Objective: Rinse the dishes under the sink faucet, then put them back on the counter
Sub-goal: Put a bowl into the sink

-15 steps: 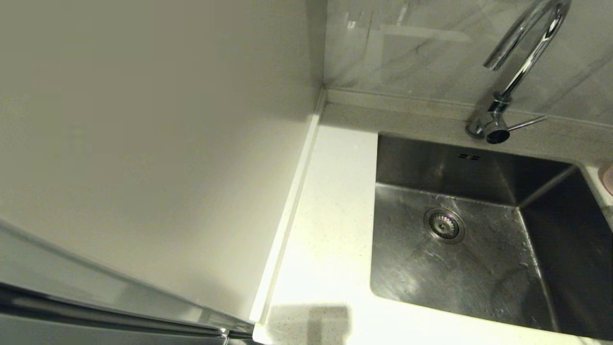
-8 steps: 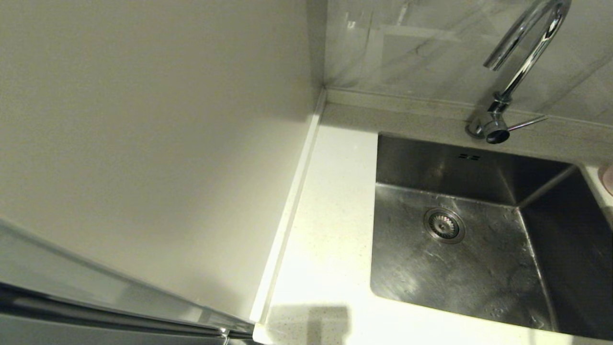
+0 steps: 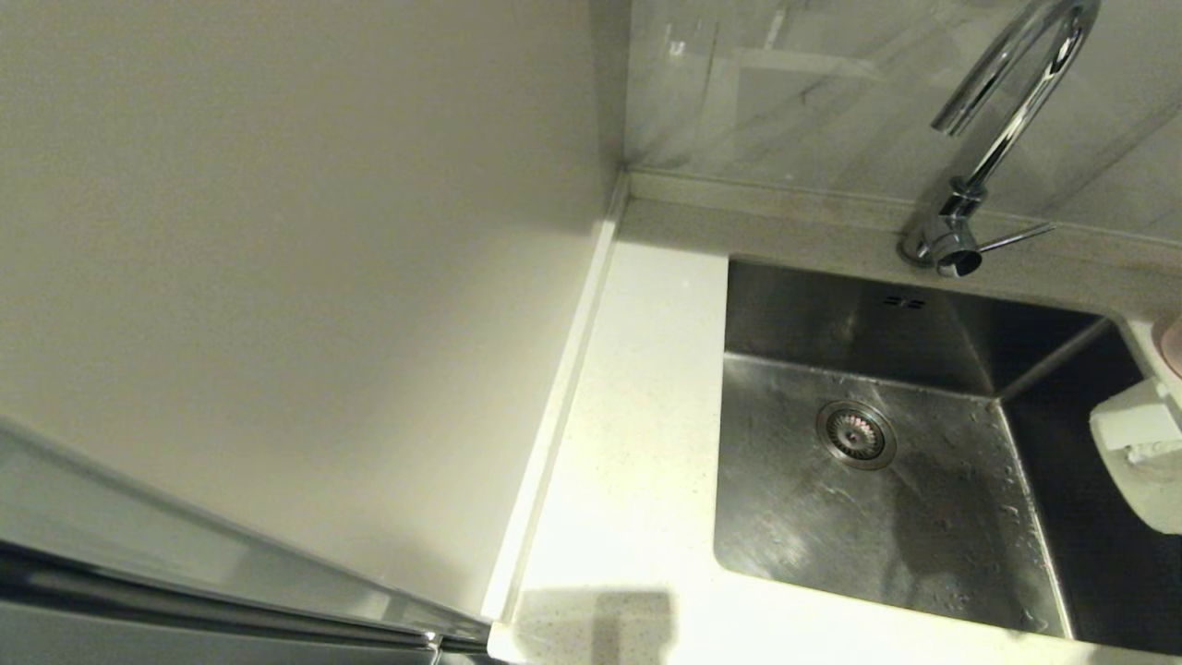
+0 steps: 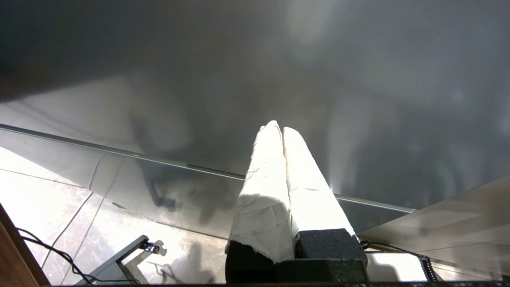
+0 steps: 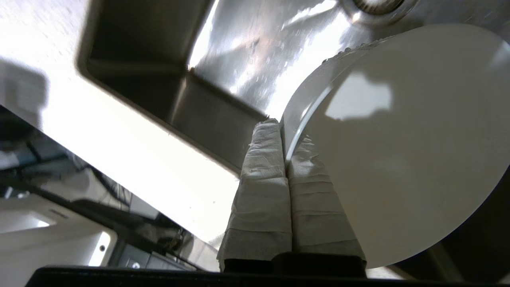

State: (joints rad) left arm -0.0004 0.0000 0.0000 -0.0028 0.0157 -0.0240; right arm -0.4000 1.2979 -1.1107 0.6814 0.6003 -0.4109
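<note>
A white bowl (image 5: 398,139) is clamped by its rim between the taped fingers of the right gripper (image 5: 283,123), and it is held above the sink (image 3: 923,517), over the basin's right-hand part, well to the right of the drain strainer (image 3: 856,432). In the head view only the bowl's edge and part of the gripper (image 3: 1140,434) are seen at the sink's right wall. Drops are seen on the bowl's upper rim. The step in hand is judged to be the carrying of this bowl under the faucet (image 3: 1007,120), whose spout stands above the sink's back edge, right of the overflow slots (image 3: 904,302). No stream is seen. For a good rinse, the bowl should be brought below the spout mouth with its hollow face turned toward the flow and kept low inside the sink so that splash is contained. The pinch is on the rim alone, so slow wrist turns are advised. A pink bowl (image 3: 1173,344) is glimpsed on the counter (image 3: 637,416) just right of the sink. The left gripper (image 4: 282,129) is parked away from the sink, its fingers pressed together on nothing
</note>
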